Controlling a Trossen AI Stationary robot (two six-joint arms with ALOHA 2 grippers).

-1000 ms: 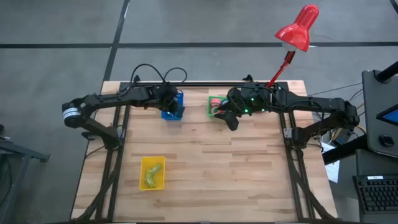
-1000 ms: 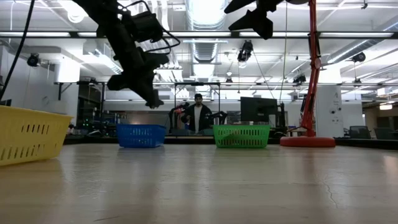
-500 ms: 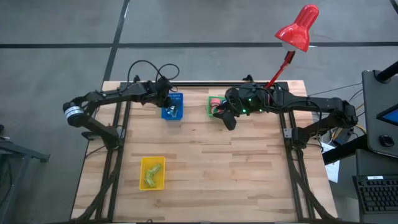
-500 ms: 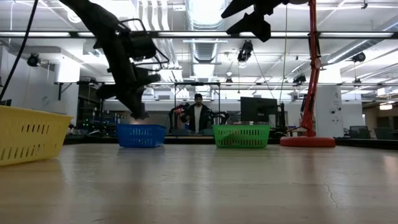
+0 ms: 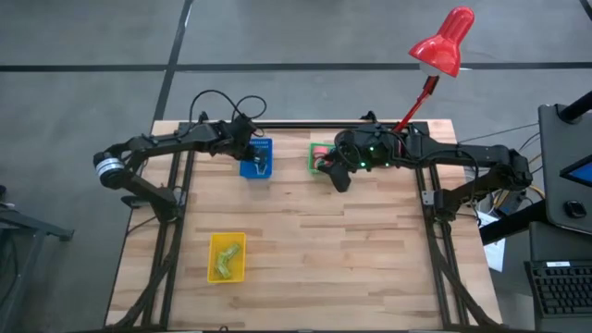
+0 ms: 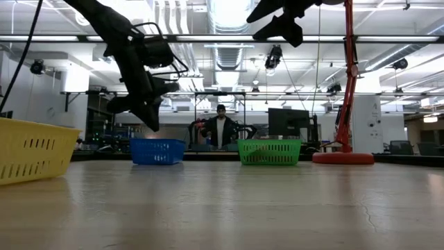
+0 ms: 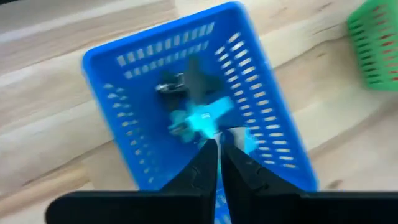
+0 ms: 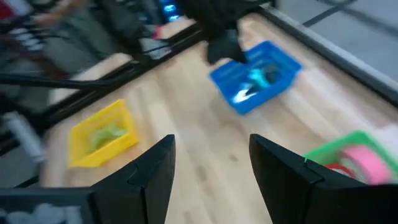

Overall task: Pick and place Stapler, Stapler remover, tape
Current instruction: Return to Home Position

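Left gripper [image 7: 217,149]: fingers pressed together, nothing held between them. It hangs directly over the blue basket [image 7: 124,53] with its tips pointing down into it. In the low view the tips sit just above the rim.

Beneath the tips lie the sky blue staple remover [image 7: 202,118] and, just beside it, the dark gray staple remover [image 7: 189,78]. Both rest on the basket floor, free of the fingers.

Right gripper [image 8: 211,143]: fingers spread wide, empty. It is raised high beside the green basket [image 5: 321,153], in which a tape roll [image 8: 364,163] shows.

The yellow basket [image 5: 227,256] stands well apart at the table's front and holds green items.

Critical relation: the blue basket lies straight below the left fingertips, and the left arm is the nearer one to it. The retreat to home should probably start upward, since a low sideways sweep could catch the rim. The right arm appears free to retract directly
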